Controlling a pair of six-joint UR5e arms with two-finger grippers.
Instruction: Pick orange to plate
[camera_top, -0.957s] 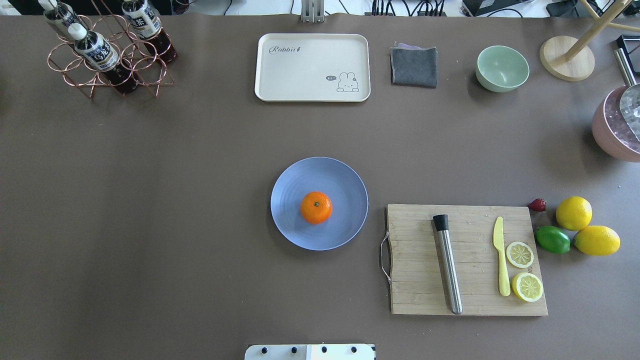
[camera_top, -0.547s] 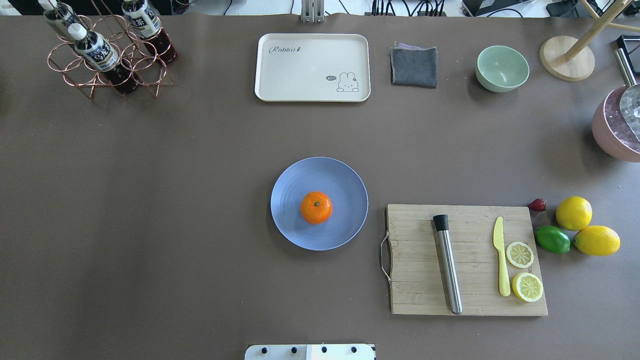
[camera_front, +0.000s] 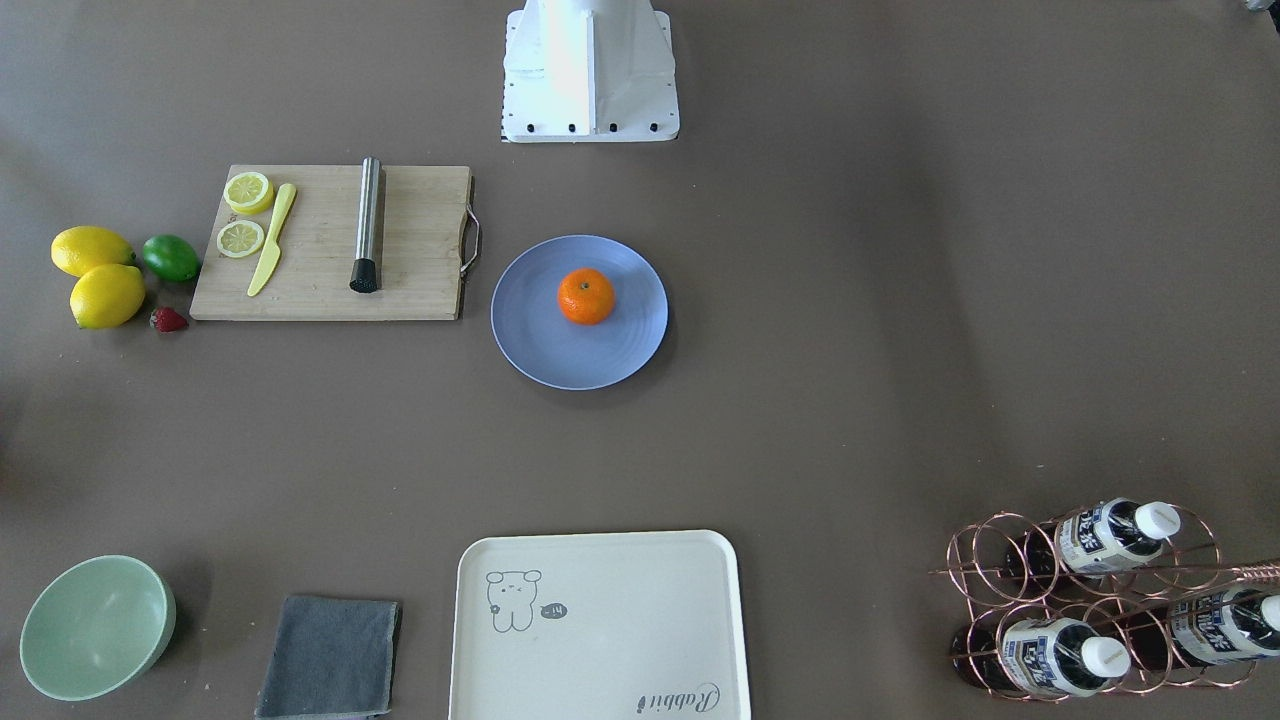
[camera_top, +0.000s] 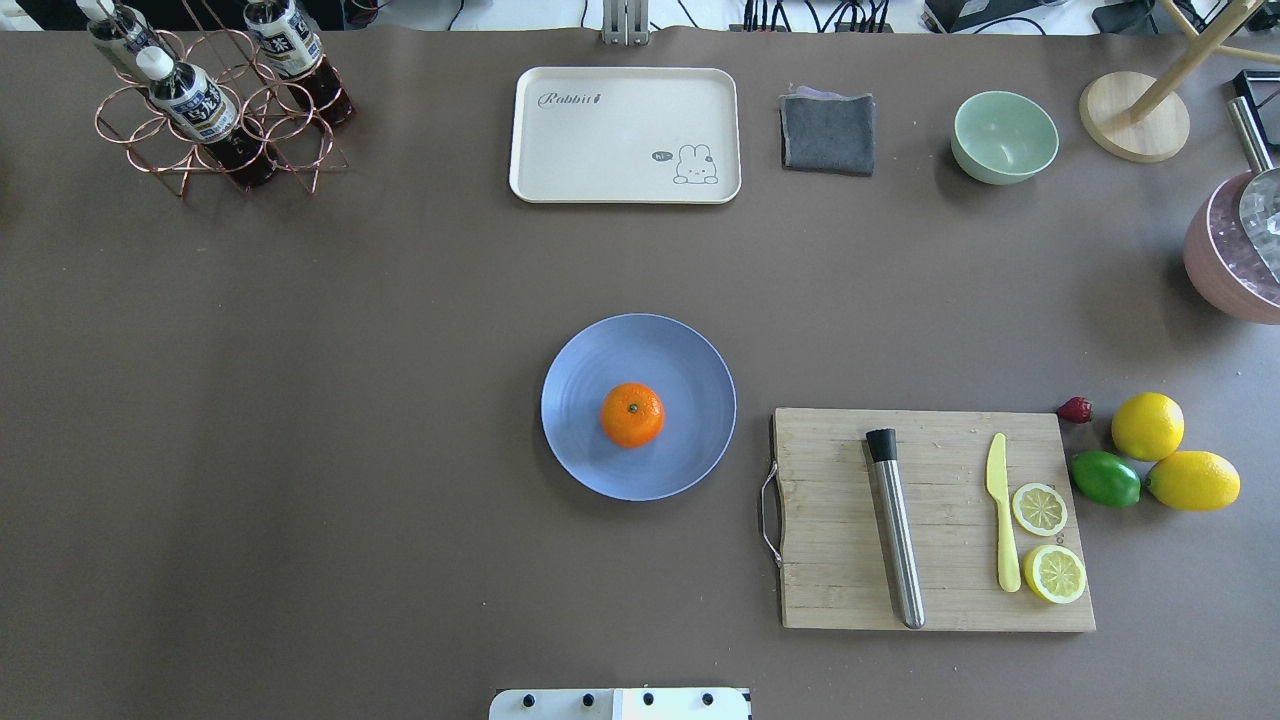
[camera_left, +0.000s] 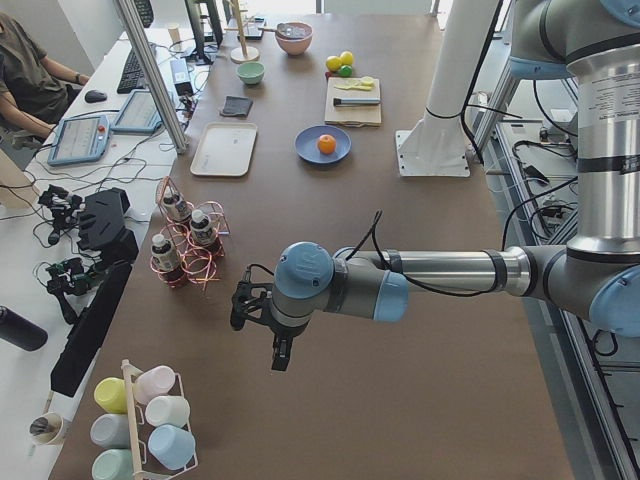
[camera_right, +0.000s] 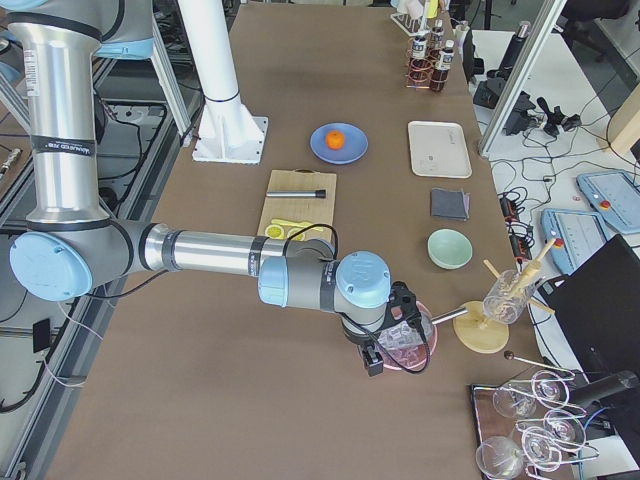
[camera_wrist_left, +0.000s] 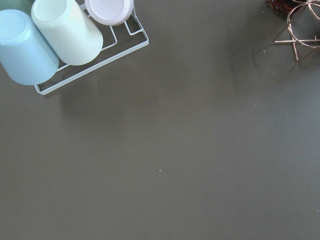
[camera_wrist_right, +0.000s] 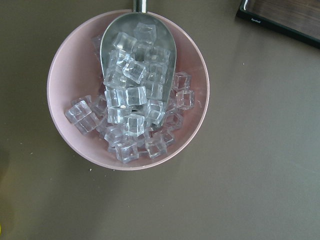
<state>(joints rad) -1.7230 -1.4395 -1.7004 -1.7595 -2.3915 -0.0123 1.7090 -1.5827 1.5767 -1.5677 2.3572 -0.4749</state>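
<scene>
Claws are open on both arms. The left gripper (camera_left: 279, 358) hangs over bare table near the cup rack (camera_left: 150, 420), and the right gripper (camera_right: 372, 362) hangs above the pink bowl (camera_wrist_right: 57, 85) of ice (camera_wrist_right: 132, 100); both are well apart from the fruit, and neither visibly carries anything. One orange (camera_top: 632, 415) sits near the middle of the one plate (camera_top: 600, 460), so the task looks done. A needless re-grasp could roll it off or shove the plate, and a careless descent on the right could strike the scoop (camera_wrist_right: 107, 35). Counted: two lemons (camera_top: 1147, 426), one lime (camera_top: 1105, 479), two lemon halves (camera_top: 1040, 508), one strawberry (camera_top: 1076, 409), three bottles (camera_top: 190, 100).
</scene>
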